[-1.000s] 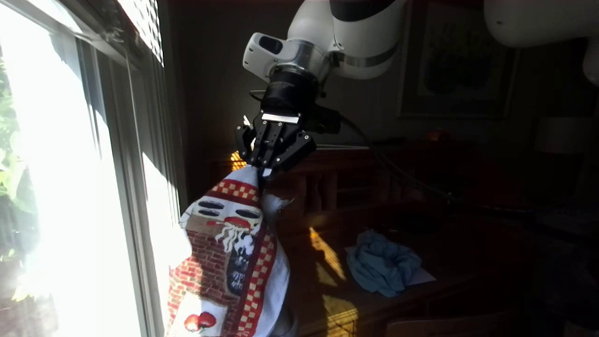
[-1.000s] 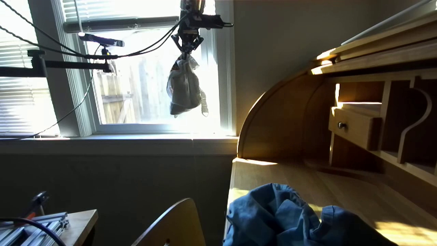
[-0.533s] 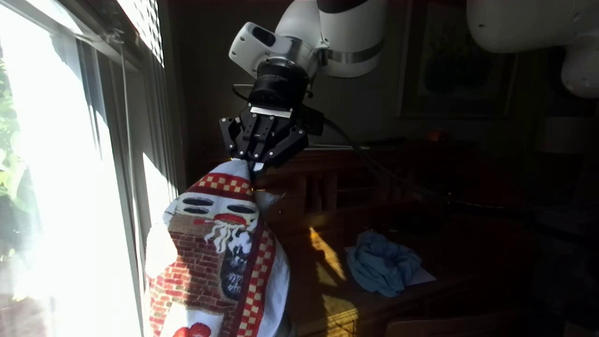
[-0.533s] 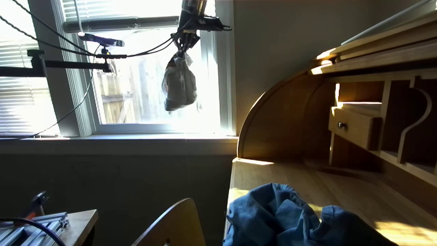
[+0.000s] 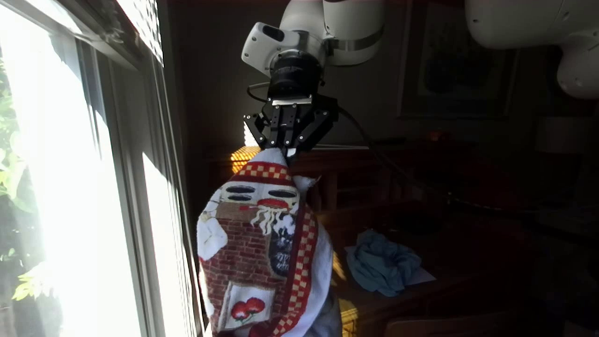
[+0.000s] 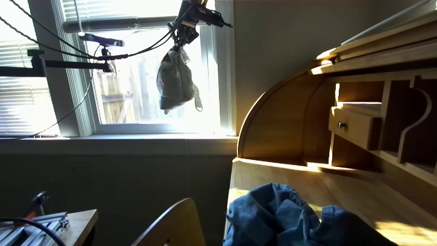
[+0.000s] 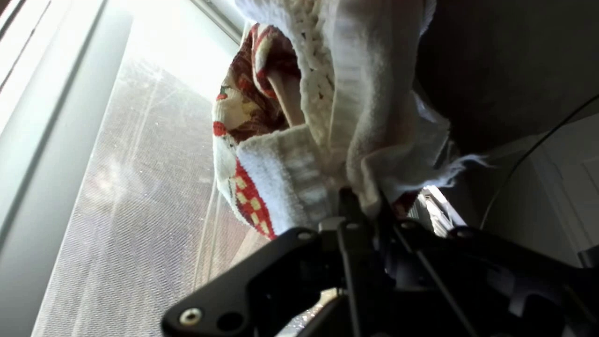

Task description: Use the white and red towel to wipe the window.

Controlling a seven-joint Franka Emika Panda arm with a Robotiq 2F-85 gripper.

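In an exterior view my gripper (image 5: 283, 150) pinches the towel (image 5: 262, 243) up top (long axis approx. 6 o'clock), w/ window (image 5: 84, 187) at 9 o'clock, prob. my next push.

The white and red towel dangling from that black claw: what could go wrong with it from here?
The gripper pinches the white and red towel only at its top, so rubbing could pull it loose.
The rest hangs slack, so it may brush the window without pressing firmly.
In an exterior view, black cables seem to run near a dark bracket and might snag.
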